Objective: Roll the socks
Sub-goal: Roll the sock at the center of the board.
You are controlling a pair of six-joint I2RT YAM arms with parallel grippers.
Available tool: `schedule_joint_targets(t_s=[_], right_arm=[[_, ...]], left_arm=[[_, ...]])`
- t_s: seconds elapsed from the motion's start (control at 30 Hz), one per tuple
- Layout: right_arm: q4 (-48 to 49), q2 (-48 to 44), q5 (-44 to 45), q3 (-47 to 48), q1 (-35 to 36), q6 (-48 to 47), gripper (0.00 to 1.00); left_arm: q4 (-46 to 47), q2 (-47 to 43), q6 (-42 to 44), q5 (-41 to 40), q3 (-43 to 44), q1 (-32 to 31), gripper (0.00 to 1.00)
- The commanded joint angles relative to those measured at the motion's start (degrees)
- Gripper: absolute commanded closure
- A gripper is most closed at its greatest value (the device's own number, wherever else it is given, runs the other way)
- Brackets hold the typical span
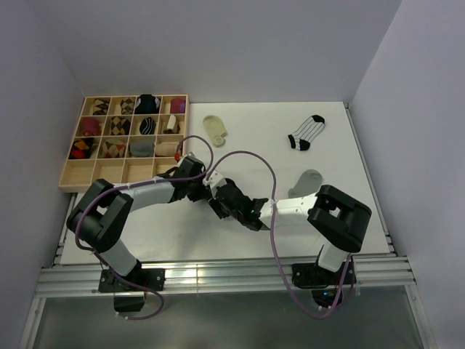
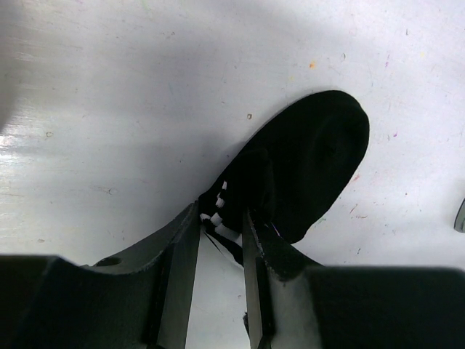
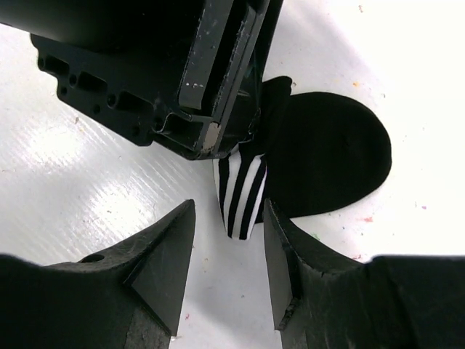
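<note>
- Left gripper (image 2: 220, 222) clamped on the black sock (image 2: 312, 160) at the cuff, jaws drawn narrow with banded fabric pinched between them.
- Seen from there: sock body lying ahead and off to the right, flat on the table (image 1: 145, 240), toe end farthest out.
- Right gripper (image 3: 229, 218) partly open, holding nothing, with a visible gap at each finger.
- Banded cuff (image 3: 242, 193) just ahead of the right fingertips and between them, its free end pointing back toward the wrist; black body fanning ahead-right of it.
- In the right wrist view, left gripper coming in from ahead-left, gripping the sock just beyond the cuff. Very near the right fingertips, so watch for finger-to-finger contact.
- Key relation: cuff's long axis roughly in line with the right gripper's approach. Probably needs only a short advance and a close to take it, then a roll toward the toe, ahead-right.
- Judged step: getting a second grip at the cuff; no roll formed yet.
- Nearer arm: both at the sock; left already on it, right a short reach off.
- Grey sock (image 1: 305, 183) back beside the right forearm, behind that gripper.
- Cream sock (image 1: 215, 129) and striped sock (image 1: 306, 132) well apart from both grippers, flat and unrolled.
- Wooden tray (image 1: 73, 182) off behind the left gripper, beside that arm.
</note>
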Motion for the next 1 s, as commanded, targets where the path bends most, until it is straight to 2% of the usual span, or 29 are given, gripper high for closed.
schedule_joint_targets(t_s=[0.0, 0.43, 0.5, 0.53, 0.67, 0.73, 0.8, 0.87, 0.97], right_arm=[[3.44, 1.69, 1.81, 2.22, 0.48, -1.09, 0.5], [3.35, 9.43, 1.98, 2.57, -0.31, 1.28, 0.51], [2.48, 9.79, 1.89, 2.84, -0.49, 1.54, 0.61], [2.21, 9.7, 1.46, 2.84, -0.66, 1.98, 0.7], [1.25, 8.47, -2.22, 2.05, -2.33, 3.74, 0.89], [0.54, 7.51, -4.86, 2.05, -3.64, 5.22, 0.94], [-1.12, 6.89, -11.62, 2.39, -6.36, 6.9, 0.99], [-2.27, 6.62, -20.64, 2.92, -10.13, 9.45, 1.0], [-3.41, 7.32, -29.28, 3.89, -14.01, 13.31, 1.0]], left_arm=[[-5.3, 1.41, 2.03, -0.51, -0.31, -0.46, 0.65], [-4.68, 0.89, 2.29, 0.2, -0.57, -0.46, 0.65], [-4.68, 0.8, 2.29, 0.2, -0.4, -0.46, 0.64], [-4.68, 0.8, 2.38, 0.28, -0.48, -0.46, 0.64], [-4.5, 0.36, 2.38, 0.2, -0.48, -0.46, 0.64], [-4.33, -0.25, 2.29, -0.07, -0.57, -0.46, 0.63], [-3.72, -1.22, 1.59, -0.07, -1.1, -0.46, 0.6], [-2.75, -3.33, 0.63, -0.51, -2.06, -0.46, 0.55], [-2.13, -6.93, -0.96, -1.91, -3.03, -0.37, 0.48]])
